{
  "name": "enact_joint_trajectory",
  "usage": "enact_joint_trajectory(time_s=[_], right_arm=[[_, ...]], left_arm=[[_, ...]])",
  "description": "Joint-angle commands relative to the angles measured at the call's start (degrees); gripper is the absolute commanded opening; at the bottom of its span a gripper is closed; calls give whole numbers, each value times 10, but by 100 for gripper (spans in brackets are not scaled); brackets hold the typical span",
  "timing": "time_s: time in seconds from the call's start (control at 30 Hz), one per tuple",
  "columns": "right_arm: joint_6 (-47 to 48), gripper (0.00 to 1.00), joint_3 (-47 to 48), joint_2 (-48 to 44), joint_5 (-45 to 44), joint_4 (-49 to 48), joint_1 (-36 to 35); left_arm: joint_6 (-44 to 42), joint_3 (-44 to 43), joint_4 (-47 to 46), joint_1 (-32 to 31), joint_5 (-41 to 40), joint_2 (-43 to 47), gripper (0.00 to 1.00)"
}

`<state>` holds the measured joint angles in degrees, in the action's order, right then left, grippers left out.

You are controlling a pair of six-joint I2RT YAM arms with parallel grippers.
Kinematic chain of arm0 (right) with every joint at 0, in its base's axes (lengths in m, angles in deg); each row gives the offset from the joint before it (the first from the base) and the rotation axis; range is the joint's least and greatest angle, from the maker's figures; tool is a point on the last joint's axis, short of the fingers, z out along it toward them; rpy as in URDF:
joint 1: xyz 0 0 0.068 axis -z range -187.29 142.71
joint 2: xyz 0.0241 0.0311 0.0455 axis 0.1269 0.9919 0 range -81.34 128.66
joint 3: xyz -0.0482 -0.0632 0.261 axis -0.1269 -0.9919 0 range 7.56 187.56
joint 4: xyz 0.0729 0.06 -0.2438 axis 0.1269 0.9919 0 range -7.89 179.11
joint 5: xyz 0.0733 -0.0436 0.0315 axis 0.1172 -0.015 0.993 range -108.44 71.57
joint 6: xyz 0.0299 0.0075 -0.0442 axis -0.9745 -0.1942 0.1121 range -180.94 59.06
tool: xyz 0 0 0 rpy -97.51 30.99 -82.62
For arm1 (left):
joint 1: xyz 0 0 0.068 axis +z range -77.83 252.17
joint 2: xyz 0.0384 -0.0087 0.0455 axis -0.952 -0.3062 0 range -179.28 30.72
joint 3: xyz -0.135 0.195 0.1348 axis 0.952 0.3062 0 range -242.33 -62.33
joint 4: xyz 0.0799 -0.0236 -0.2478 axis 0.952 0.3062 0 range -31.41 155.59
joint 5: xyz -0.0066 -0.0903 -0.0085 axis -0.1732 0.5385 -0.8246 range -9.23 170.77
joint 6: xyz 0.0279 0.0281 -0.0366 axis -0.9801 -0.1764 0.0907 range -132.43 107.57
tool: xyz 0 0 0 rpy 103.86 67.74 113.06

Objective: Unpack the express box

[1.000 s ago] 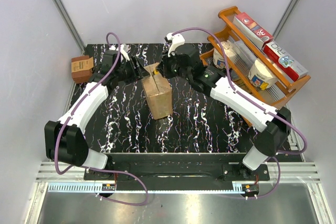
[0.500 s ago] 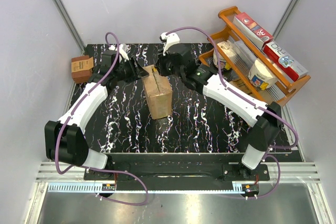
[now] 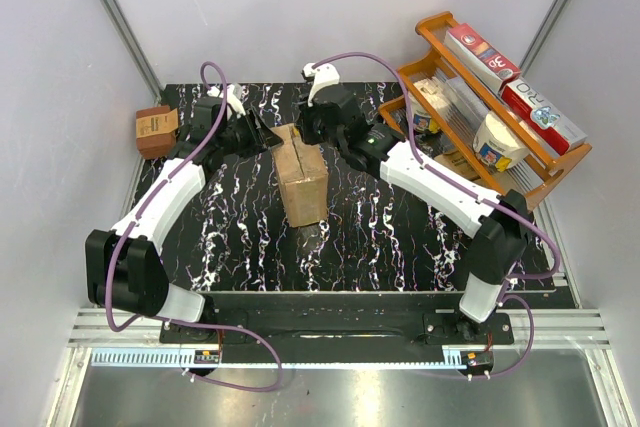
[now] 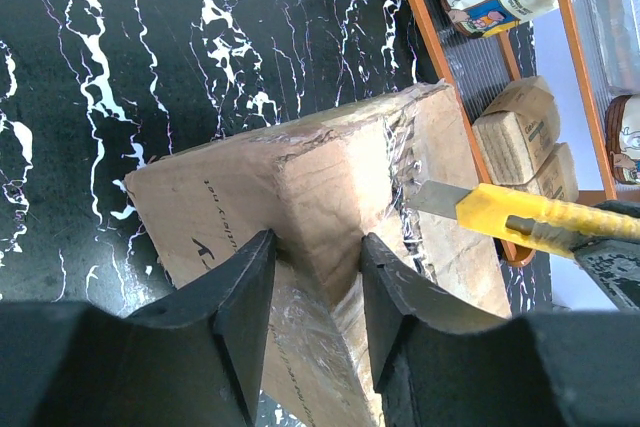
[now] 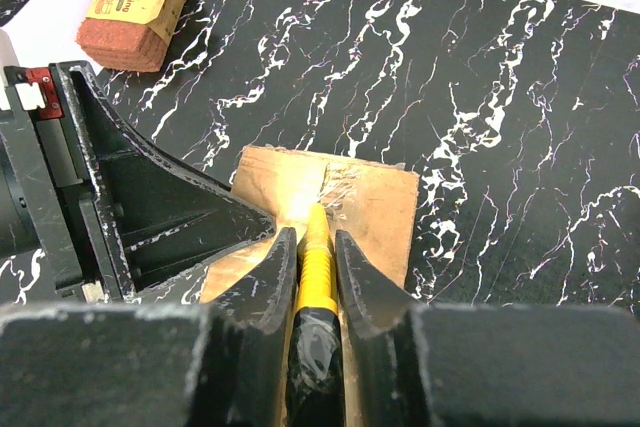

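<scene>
top view: the express box [image 3: 303, 187] stands on the table [image 3: 400, 237], a little toward the far edge and about midway between the left and right edges. it looks stood on end, long axis upright, with the flap seam facing up and running roughly far to near. the left gripper [image 3: 264, 136] is at its far-left top edge and the right gripper [image 3: 314, 129] at its far-right. a small pack of brown cleaning sponges sits at the far-left corner and an orange rack [image 3: 500, 97] at the far-right.

left wrist view: the left gripper [image 4: 315, 277] has its jaws either side of the box's top edge, with cardboard filling the gap. i cannot tell whether they already press it. the blade of the yellow knife [image 4: 530, 225] lies at the taped seam.

right wrist view: the right gripper [image 5: 313, 239] is clamped on the knife, its blade pointing along the seam toward the far edge of the top face.

risks, as i judge them: a box on end is tippy, so a push from the blade could topple or slide it if the left hold is loose. the blade could skid off the glossy tape toward the left fingers [image 5: 190, 217]. pressed too deep, it could cut whatever is inside.
</scene>
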<state>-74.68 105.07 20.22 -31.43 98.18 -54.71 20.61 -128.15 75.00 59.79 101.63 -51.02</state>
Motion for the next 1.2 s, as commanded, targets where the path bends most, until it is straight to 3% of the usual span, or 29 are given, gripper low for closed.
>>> enact_joint_trajectory(time_s=[0.0, 0.3, 0.83, 1.17], right_arm=[[9, 0, 26, 7, -28, -27, -9], [5, 0, 42, 25, -36, -12, -15], [-1, 0, 114, 63, -157, 84, -45], [2, 0, 111, 51, -157, 82, -45]], left_arm=[[-13, 19, 23, 0, 5, -1, 40], [1, 23, 20, 0, 12, -3, 40], [63, 46, 5, 0, 13, 3, 40], [60, 47, 15, 0, 7, -3, 37]])
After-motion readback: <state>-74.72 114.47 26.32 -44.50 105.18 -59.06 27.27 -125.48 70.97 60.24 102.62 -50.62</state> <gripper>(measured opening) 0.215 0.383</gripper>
